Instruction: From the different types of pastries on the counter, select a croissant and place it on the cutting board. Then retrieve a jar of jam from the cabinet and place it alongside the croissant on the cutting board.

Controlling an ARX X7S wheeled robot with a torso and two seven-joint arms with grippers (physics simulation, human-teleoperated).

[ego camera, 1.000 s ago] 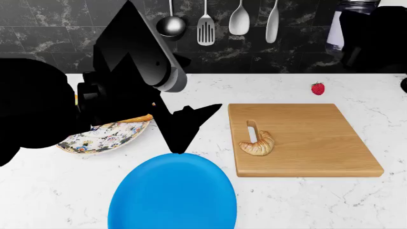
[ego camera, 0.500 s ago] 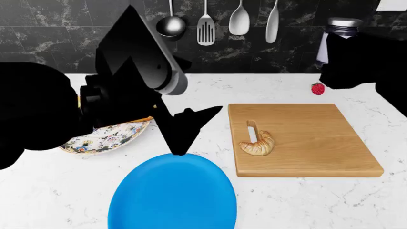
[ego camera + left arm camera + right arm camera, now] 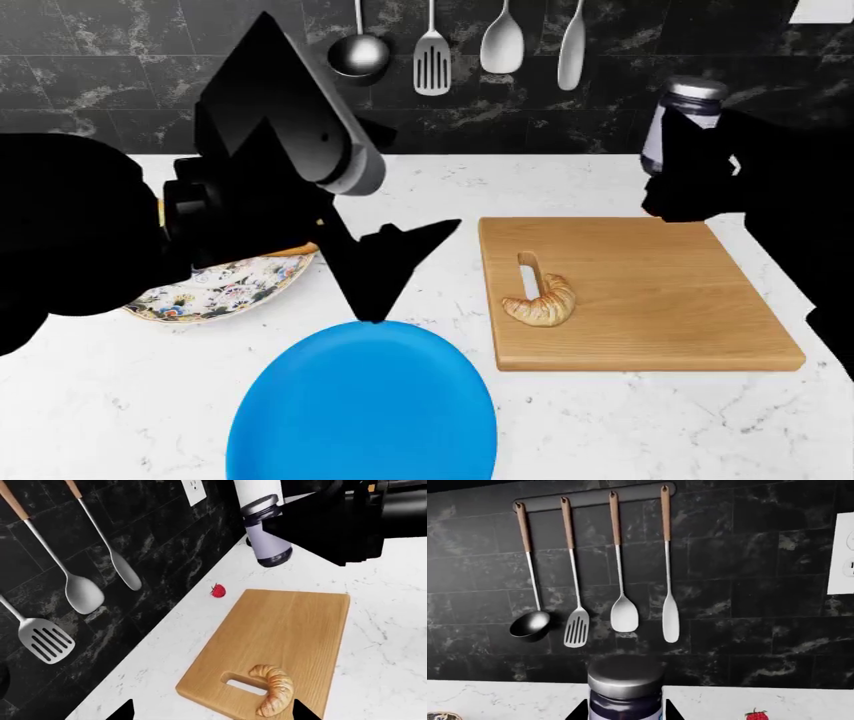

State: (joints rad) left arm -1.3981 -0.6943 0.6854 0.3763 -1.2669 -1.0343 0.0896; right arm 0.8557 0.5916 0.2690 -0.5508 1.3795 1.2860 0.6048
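The croissant lies on the cutting board beside its slot handle; it also shows in the left wrist view on the board. My right gripper is shut on the jar of jam, dark with a grey lid, and holds it upright above the board's far right corner. The right wrist view shows the jar between my fingers. The left wrist view shows the jar in the air. My left gripper is open and empty, hovering left of the board over the counter.
A round blue plate lies at the front. A patterned plate with the long loaf sits under my left arm. A strawberry lies behind the board. Utensils hang on the black wall.
My right arm has brought the jar leftward and down toward the board's far right corner, and now hides the strawberry in the head view. The left arm has barely moved.
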